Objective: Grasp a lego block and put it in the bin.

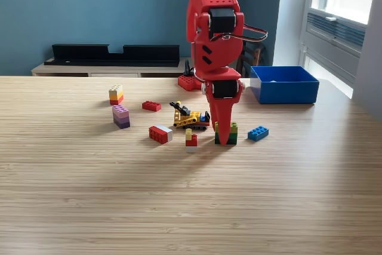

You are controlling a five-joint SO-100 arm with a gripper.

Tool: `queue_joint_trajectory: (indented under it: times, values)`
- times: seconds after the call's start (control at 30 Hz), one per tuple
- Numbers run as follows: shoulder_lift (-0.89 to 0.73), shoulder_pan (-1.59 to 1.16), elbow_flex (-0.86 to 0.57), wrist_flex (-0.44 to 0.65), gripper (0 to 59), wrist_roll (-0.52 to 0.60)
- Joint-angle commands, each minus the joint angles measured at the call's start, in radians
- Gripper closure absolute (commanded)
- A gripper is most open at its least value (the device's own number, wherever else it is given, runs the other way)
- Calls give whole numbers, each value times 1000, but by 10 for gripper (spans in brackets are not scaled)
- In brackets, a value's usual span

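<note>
My red arm reaches straight down near the table's middle, and its gripper [224, 140] has its tips on the table at a green lego block with a yellow top [233, 132]. One red finger [222, 120] covers the middle of that block, so the jaw gap is hidden from this side. The blue bin [284, 85] stands open-topped at the back on the exterior view's right, well apart from the gripper. A blue lego block [258, 133] lies just right of the green one.
Left of the gripper lie a small yellow-and-red block [191, 138], a red-and-white block [160, 134], a yellow lego vehicle [191, 119], a red brick [151, 106], a purple stack [121, 116] and a yellow-orange stack [116, 94]. A black shelf [113, 54] runs along the wall.
</note>
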Motion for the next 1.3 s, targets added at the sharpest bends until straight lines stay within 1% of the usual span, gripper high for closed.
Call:
queue_joint_trajectory:
  times: [0.03, 0.17, 0.23, 0.5, 0.87, 1.03, 1.1, 1.2, 1.3]
  values:
    - [15, -25, -69, -8, 403, 21]
    - [15, -23, -69, -15, 423, 37]
    - [15, -21, -69, -21, 445, 43]
    - [15, -15, -71, -32, 585, 94]
    - [31, 2, -120, -14, 586, 135]
    - [34, -3, -202, 104, 586, 175]
    - [41, -18, -262, 187, 586, 196]
    - [97, -67, -327, 301, 586, 222]
    - [189, -132, -333, 364, 586, 236]
